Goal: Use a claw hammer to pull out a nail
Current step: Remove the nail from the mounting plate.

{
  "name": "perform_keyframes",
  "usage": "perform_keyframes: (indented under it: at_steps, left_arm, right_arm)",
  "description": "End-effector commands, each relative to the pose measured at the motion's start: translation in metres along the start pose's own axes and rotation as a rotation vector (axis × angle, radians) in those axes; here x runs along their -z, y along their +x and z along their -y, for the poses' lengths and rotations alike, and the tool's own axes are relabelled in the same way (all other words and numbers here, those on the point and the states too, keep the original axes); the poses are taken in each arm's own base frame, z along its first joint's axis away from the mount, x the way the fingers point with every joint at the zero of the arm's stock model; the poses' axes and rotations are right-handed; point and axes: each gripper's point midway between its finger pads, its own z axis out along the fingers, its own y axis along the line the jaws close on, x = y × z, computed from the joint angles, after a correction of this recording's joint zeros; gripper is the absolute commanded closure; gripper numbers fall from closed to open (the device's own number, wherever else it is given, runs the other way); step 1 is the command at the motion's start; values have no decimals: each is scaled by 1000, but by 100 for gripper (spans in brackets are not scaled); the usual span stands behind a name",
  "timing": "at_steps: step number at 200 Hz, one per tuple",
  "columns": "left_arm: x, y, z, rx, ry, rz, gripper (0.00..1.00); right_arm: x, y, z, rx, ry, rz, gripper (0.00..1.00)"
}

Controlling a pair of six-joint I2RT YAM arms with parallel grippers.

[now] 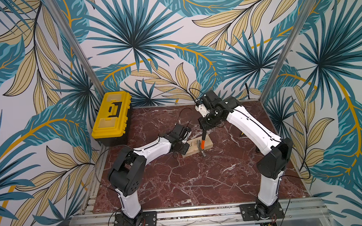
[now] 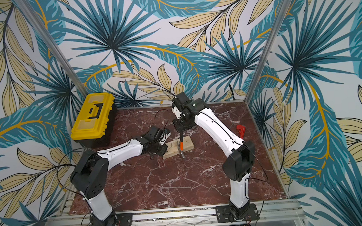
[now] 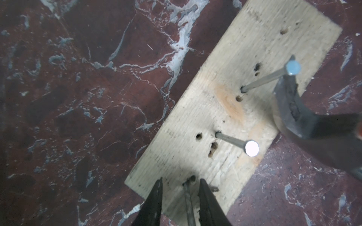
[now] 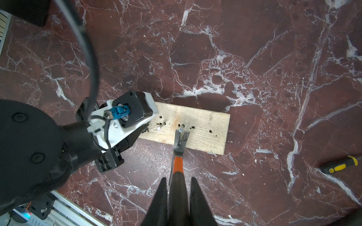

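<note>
"What had the right gripper [image 4: 178,179] got hold of?"

"It was clamped tight on the black grip of the claw hammer [image 4: 178,162]. From there the orange shaft ran straight out to the wooden board [image 4: 207,127], crosswise to the board's length, with the head low by its edge."

"And the nail?"

"The nail [image 4: 181,129] stood right in the fork of the claw, its head showing over the prongs, the shank leaning. So the hammer's long axis pointed from hand to nail. I reckoned the pull would turn on rocking that handle along the same line."

"The other arm?"

"The left gripper [image 3: 181,179] sat at the board's end, jaws a little apart, straddling the end nail [image 3: 188,197]. It seemed to be steadying the wood."
</note>
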Motion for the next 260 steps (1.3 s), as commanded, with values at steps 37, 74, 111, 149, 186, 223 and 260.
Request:
perform_keyframes:
  at_steps: [37,74,111,149,186,223,260]
  left_arm:
    - [-21,47,4,2,21,-172,68]
    - [-21,45,4,0,20,-169,68]
    - [-21,46,4,1,18,-174,68]
    - [-21,48,4,6,20,-177,68]
    - [-22,50,3,5,14,-190,68]
    - [-24,54,1,8,2,-210,68]
    - [-25,56,0,14,-1,-217,68]
  right_arm:
    - [8,-22,-10,26,-41,99,100]
    - [10,-19,-12,41,-53,98,100]
    - [13,-24,-2,11,-1,136,100]
    - [17,-26,0,-10,10,192,100]
    - [17,-21,-4,12,22,244,100]
    - [13,-17,-7,19,44,276,100]
    - [17,-15,-8,3,36,315,100]
